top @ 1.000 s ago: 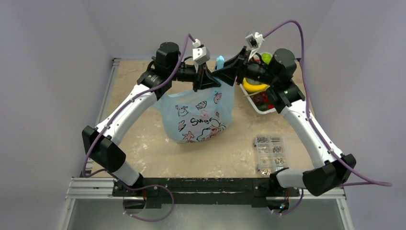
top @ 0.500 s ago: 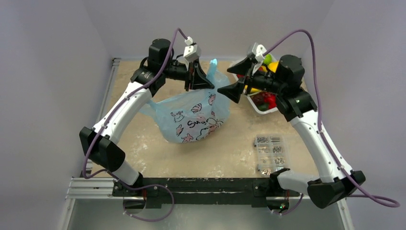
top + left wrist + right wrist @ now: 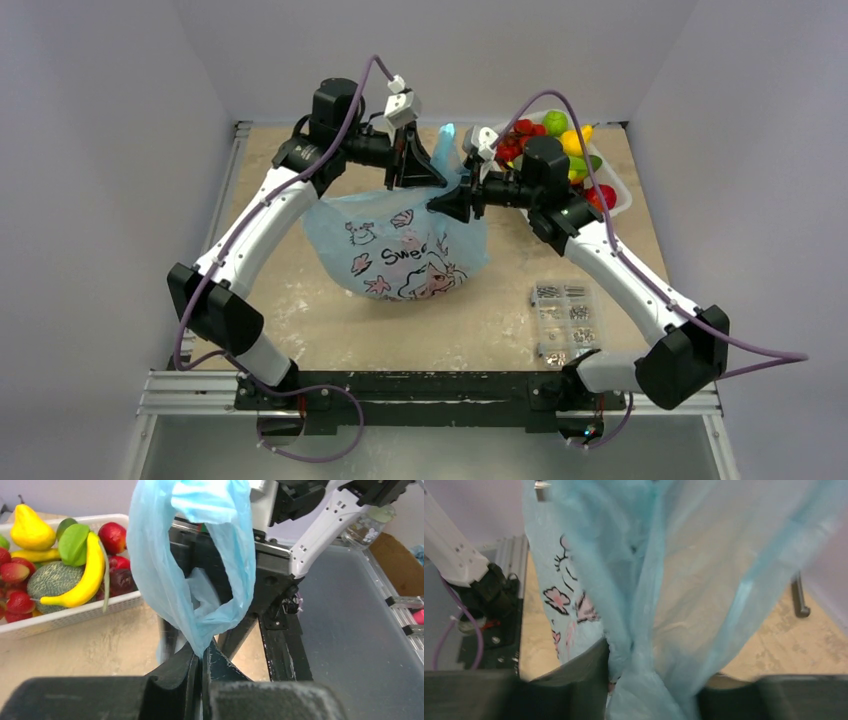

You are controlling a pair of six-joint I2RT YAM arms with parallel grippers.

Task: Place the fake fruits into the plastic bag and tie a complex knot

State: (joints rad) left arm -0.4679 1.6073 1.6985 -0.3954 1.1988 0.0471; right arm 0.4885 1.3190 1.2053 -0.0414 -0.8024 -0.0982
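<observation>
The left claw is pressed together on a handle loop of the light-blue plastic bag, which stands mid-tabletop. The right claw is partly spread, with bag film between its fingers. The fake fruits lie in a white basket at the far right.

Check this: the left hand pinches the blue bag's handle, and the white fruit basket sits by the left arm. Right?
Wrong side: the top view shows the fruit basket by the right arm. The left hand does pinch the bag's handle.
</observation>
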